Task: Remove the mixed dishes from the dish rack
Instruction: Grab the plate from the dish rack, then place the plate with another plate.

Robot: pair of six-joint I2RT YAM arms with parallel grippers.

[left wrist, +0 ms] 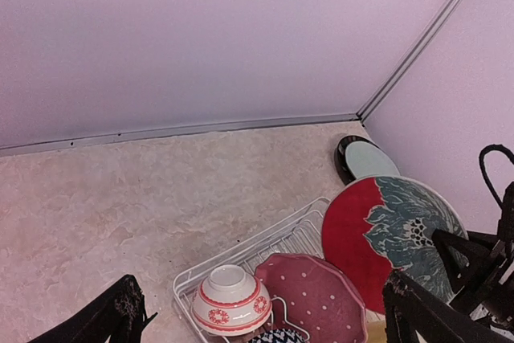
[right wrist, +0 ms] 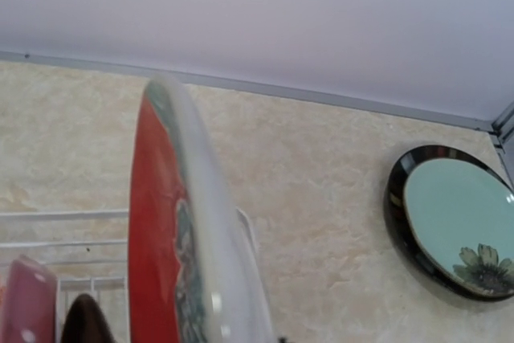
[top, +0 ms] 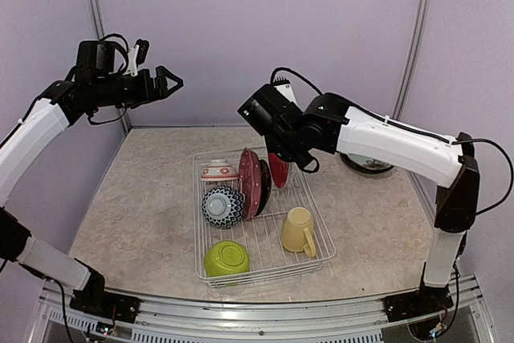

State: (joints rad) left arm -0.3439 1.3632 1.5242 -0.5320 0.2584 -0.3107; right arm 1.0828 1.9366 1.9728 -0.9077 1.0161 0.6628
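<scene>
Your right gripper [top: 282,159] clamps the red plate [top: 279,172] at 1 o'clock of the dish rack [top: 261,248]; left gripper [top: 171,82] gapes wide.

Pale lilac walls [top: 257,30] close in the desk [top: 144,198] on three sides and meet at two slim metal posts [top: 419,30] in its far corners. The desk has a beige, marbled top under soft, even light. A ribbed aluminium rail [top: 265,323] runs along its near edge.

Red plate [left wrist: 353,238] with teal floral print, pink white-dotted plate [left wrist: 313,299], lime bowl [top: 226,258].
</scene>
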